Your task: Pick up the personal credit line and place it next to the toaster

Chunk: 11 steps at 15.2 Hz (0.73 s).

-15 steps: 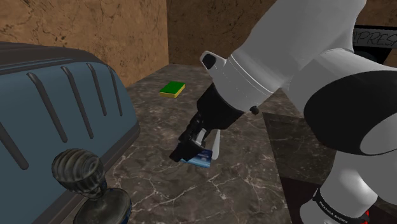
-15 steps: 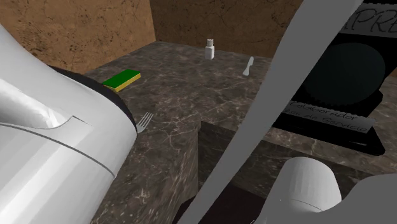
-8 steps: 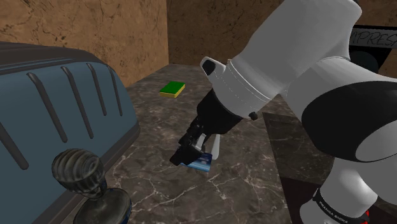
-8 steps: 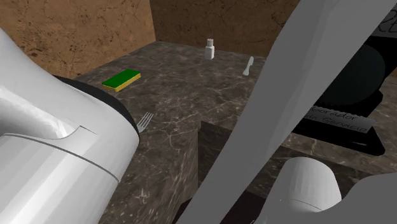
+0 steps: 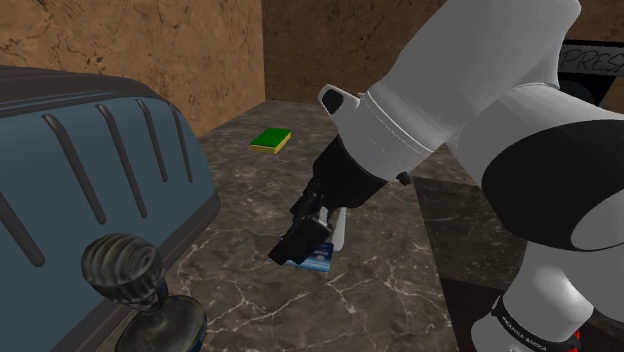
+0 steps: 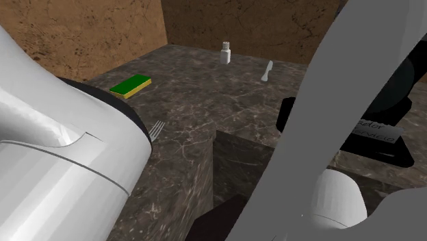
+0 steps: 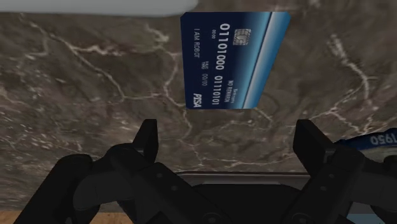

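the jaws stand wide open and hold nothing. in the wrist view the two black fingers (image 7: 147,145) rise well apart, with bare dark marble worktop (image 7: 83,95) between them. the blue credit card (image 7: 232,60) lies flat on that worktop, face up, with white digits and a small chip showing. it sits ahead of the fingertips, within the span of the gap but nearer the line of the right-hand finger, and neither finger touches it. behind that finger a sliver of something blue with white digits peeks out; what it is cannot be told.

in the shoulder view the white arm (image 5: 470,110) slants down toward the view's left and the black jaws point at the worktop, with the credit card showing just beneath and beside their tips. the blue-grey toaster (image 5: 90,190) takes up the shoulder view's left, with a strip of marble between it and the credit card. a green sponge (image 5: 270,140) lies farther back, near the brown wall. in the second exterior view a fork (image 6: 156,129) lies on the worktop and a small white shaker (image 6: 225,51) stands near the far wall.
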### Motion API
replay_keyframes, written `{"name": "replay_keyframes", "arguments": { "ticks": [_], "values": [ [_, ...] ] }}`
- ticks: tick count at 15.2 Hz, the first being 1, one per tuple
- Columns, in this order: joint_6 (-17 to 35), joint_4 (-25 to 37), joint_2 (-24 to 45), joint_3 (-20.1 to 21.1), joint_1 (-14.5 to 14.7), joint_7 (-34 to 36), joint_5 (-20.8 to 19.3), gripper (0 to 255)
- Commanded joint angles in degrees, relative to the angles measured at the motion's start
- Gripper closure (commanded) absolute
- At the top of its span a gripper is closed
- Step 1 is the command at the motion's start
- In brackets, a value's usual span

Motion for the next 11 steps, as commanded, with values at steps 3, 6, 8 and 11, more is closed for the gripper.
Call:
{"name": "replay_keyframes", "arguments": {
  "ticks": [3, 6, 8, 11],
  "values": [
    [-7.1, 1.2, -5.8, -2.2, 2.1, -1.0, 1.2, 0],
    [-7.1, 1.2, -5.8, -2.2, 2.1, -1.0, 1.2, 0],
    [-7.1, 1.2, -5.8, -2.2, 2.1, -1.0, 1.2, 0],
    [-7.1, 1.2, -5.8, -2.2, 2.1, -1.0, 1.2, 0]
  ]
}}
